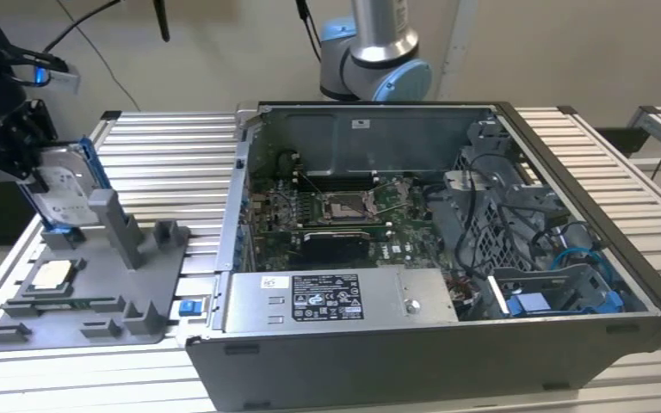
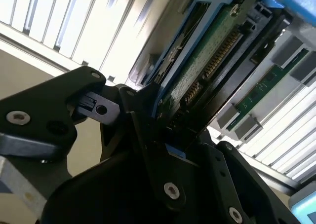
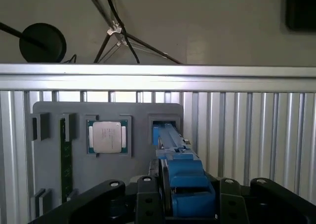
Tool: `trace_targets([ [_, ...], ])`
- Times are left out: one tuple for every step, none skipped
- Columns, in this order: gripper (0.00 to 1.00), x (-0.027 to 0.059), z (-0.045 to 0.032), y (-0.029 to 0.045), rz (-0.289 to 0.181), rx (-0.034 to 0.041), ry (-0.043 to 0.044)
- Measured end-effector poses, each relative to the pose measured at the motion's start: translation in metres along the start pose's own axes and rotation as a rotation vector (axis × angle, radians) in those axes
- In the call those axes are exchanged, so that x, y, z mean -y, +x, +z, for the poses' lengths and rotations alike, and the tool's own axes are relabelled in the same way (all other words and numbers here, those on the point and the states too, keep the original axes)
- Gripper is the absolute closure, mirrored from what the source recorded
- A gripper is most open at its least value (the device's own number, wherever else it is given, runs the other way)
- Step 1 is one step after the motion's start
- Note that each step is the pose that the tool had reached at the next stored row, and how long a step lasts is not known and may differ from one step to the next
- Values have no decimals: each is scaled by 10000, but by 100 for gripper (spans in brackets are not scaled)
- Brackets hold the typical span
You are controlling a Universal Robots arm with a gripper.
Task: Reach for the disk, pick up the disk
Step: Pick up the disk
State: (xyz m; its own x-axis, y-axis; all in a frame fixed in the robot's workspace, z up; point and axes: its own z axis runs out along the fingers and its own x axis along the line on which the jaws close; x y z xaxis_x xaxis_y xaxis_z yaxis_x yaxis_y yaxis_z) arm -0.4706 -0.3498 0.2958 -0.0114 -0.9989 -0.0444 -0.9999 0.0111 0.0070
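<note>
Disk stands on its edge in the grey holder, at the exterior view's left end of the slatted table, well apart from the open computer case. I judge that the holder keeps it upright on purpose: both broad faces are free, so two jaws can come from above and take it between them.

The claw is placed exactly so. In the first wrist view its black jaws lie on both sides of the blue frame, and I see no gap on either side. They are therefore nearly closed to the thickness of the disk, and I believe they are gripping it. The lower edge is at the slot of the holder; I cannot tell whether it is already lifted out.

The long axis runs from the claw down to the holder, close to vertical with a small lean. One silver face with the pale label turns toward the exterior camera, and the blue frame runs along the edge on the exterior view's right. In the second wrist view the opposite face shows its green circuit board. The square chip lies flat in its own pocket, just beside.
</note>
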Motion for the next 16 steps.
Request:
trace_targets([
  [100, 0, -18, -1, 0, 0, 0],
  [100, 0, -39, -2, 0, 0, 0],
  [100, -1, -60, -3, 0, -1, -1],
  [100, 0, -84, -4, 0, -1, -2],
  [100, -1, -107, -5, 0, 0, -1],
  [100, -1, -131, -6, 0, 0, 0],
  [100, -1, -155, -7, 0, 0, -1],
  [100, -1, -181, -8, 0, 0, -1],
  [100, -2, -210, -9, 0, -1, -2],
  [100, -2, -238, -10, 0, 0, -1],
  [100, -2, -275, -12, 0, 0, -1],
  [100, -2, -311, -14, 0, 0, -2],
  [100, -3, -349, -15, 0, -1, -3],
  [100, -3, -390, -17, 0, 0, -2],
  [100, -3, -435, -19, 0, 0, -2],
  [100, -3, -479, -21, 0, 0, -2],
])
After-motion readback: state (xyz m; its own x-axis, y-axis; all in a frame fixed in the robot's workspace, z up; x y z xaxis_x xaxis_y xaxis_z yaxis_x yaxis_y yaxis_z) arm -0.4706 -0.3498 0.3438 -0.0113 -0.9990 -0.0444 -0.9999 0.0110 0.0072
